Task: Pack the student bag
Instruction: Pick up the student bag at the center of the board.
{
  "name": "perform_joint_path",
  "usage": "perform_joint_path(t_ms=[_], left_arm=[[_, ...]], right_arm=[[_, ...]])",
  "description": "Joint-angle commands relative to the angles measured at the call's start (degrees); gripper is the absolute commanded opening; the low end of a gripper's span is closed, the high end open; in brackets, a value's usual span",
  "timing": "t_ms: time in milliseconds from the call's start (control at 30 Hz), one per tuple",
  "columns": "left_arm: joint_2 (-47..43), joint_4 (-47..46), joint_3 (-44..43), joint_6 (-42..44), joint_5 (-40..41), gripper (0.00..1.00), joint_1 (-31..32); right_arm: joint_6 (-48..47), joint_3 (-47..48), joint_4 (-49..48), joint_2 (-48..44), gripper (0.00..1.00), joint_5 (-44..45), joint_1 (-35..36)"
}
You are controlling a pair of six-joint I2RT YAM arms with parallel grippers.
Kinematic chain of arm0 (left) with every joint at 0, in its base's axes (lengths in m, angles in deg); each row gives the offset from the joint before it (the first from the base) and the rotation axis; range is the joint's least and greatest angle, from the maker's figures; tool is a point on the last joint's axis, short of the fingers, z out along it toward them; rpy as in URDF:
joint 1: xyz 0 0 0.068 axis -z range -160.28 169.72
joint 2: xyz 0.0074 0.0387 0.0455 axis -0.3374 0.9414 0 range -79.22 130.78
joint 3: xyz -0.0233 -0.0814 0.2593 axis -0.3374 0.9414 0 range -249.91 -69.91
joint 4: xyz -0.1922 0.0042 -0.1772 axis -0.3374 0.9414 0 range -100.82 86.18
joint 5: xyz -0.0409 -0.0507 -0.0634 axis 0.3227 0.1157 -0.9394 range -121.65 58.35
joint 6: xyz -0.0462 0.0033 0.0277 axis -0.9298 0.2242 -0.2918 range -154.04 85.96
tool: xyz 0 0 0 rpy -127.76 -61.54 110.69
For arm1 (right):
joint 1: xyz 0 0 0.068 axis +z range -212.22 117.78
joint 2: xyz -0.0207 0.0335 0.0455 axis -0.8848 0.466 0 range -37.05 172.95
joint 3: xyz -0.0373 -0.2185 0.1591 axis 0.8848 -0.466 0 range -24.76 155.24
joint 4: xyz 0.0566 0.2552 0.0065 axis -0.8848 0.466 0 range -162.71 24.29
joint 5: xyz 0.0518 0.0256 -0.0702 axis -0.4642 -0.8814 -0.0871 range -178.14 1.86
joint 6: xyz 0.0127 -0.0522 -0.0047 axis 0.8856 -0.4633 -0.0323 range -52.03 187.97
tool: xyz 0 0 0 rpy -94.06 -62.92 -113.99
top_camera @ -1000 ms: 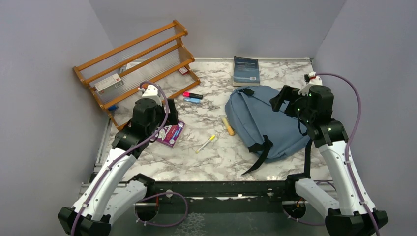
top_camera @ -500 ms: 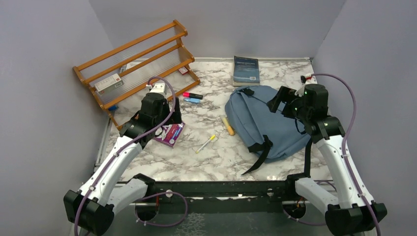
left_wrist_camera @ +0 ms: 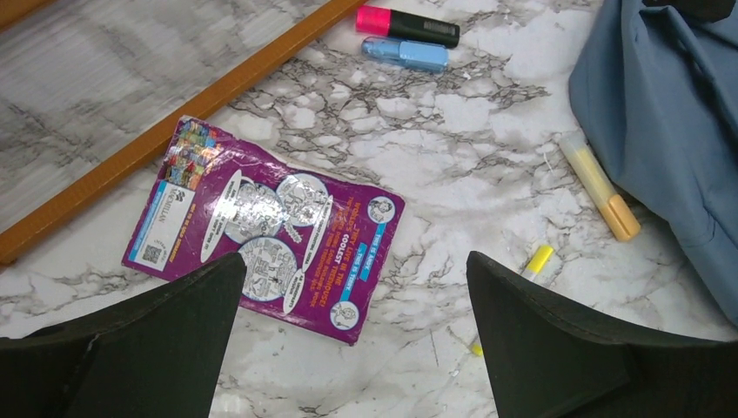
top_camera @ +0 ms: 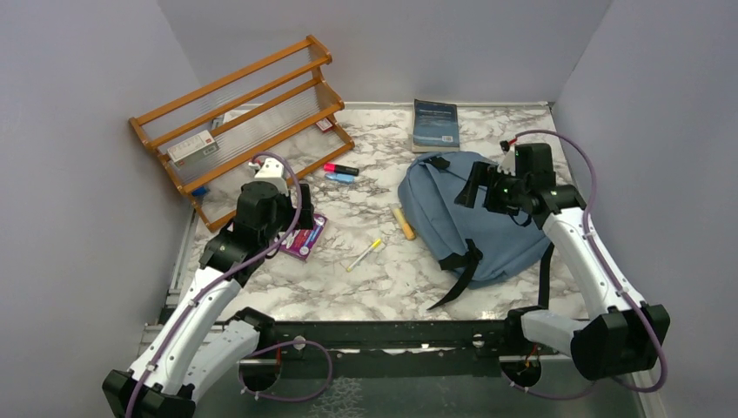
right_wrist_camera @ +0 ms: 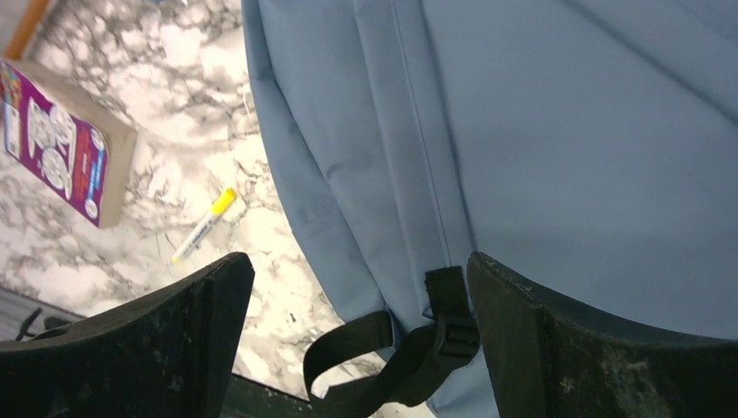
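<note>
Our right hand (right_wrist_camera: pixel 358 266) has swung in over the bag (right_wrist_camera: pixel 566 131), and our left hand (left_wrist_camera: pixel 354 261) has settled above the purple packet (left_wrist_camera: pixel 270 231). Both are wide open and empty, so we judge packing not yet begun.

The right hand (top_camera: pixel 474 185) has swung leftward, farther over the student bag (top_camera: pixel 444 218), while the left hand (left_wrist_camera: pixel 352 261) shifted slightly.

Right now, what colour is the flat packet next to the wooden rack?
The packet is mostly purple, with white and blue printing. The left wrist view shows it best.
</note>
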Motion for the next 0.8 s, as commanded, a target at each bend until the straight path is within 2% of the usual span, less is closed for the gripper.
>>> perform_joint_path(t_ms=[0, 100, 400, 667, 767], left_arm=[[-1.2, -1.0, 1.2, 0.5, 0.9, 0.99, 0.1], [-1.6, -1.4, 1.7, 0.6, 1.9, 0.99, 0.2], [-1.3, -1.5, 1.6, 0.7, 2.2, 0.99, 0.2], [-1.7, -1.5, 1.6, 0.6, 2.9, 0.99, 0.2], [-1.9, -1.5, 1.7, 0.7, 2.6, 0.99, 0.2]], right_arm=[[-3.2, 1.4, 2.3, 2.7, 0.97, -5.0, 1.2], [-3.9, 3.1, 2.1, 5.3, 0.97, -2.4, 3.8], [-2.4, 10.7, -1.9, 16.9, 0.96, 10.4, 19.6], [-2.0, 21.6, -4.0, 31.2, 0.96, 24.7, 25.7], [-1.4, 26.2, -3.0, 37.0, 0.92, 29.6, 26.6]])
